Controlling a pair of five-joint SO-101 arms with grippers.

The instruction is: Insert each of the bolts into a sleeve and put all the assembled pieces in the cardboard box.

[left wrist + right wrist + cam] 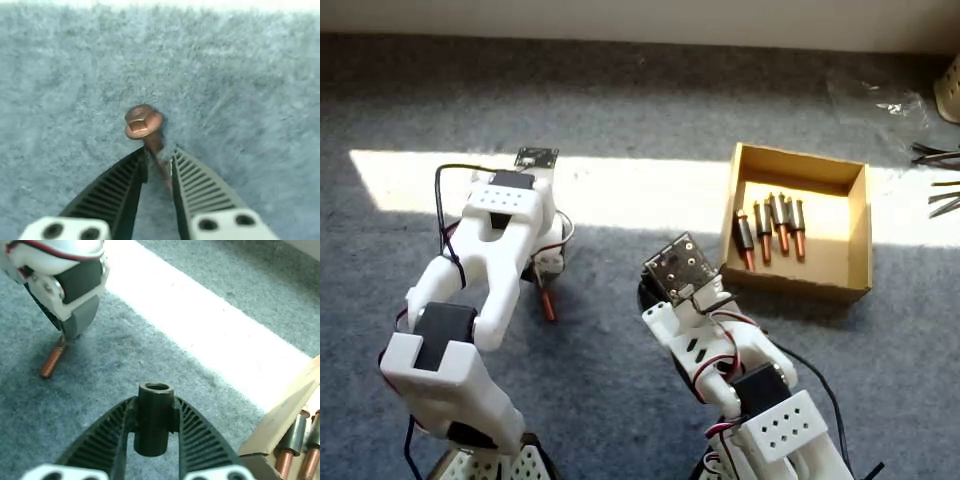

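My left gripper (159,167) is part open around the shank of a copper bolt (143,122), whose hex head points away from the wrist over the carpet. From above, that bolt (548,301) lies slanted on the carpet at the left gripper (544,282). My right gripper (155,402) is shut on a black sleeve (154,417), held upright with its open bore facing up. In the right wrist view the left gripper (70,322) and its bolt (52,360) are down at the carpet, a short way beyond the sleeve. The cardboard box (854,232) at the right holds several assembled pieces (772,226).
Grey carpet (620,100) covers the floor, with a bright strip of sunlight (640,190) running across between the arms and the box. The box's corner (280,425) lies close beside my right gripper. Dark loose items (935,180) lie at the far right edge.
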